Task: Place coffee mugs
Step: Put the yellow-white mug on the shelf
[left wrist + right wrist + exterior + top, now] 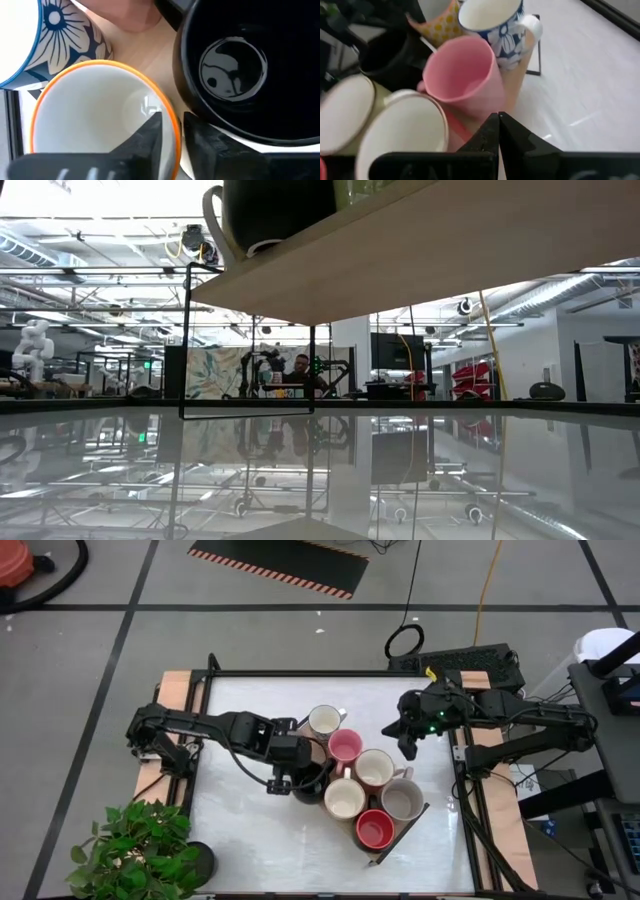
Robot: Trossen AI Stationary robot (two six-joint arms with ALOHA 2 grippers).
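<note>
Overhead, the coffee mugs crowd a long wooden tray (405, 823) lying aslant near the middle of the white worktop (240, 840). The black mug (310, 783) stands at the tray's edge nearest the left arm, and the left hand (281, 780) sits right at that mug; its fingers (145, 137) stand slightly parted just beside the mug's rim, with an orange-rimmed white mug (100, 115) pressed close on the other side, and whether they touch the black mug cannot be told. Seven mugs show from above: a white one (324, 720) at the tray's far end, a pink one (345, 747) touching it, three cream ones, the black, and a red mug (375, 830) at the near end. The right hand (407, 748) hovers with its fingers closed, just off the tray's side opposite the black mug. Bare worktop lies open around the tray. A potted plant (135, 850) stands at the worktop's near corner on the left arm's side.
</note>
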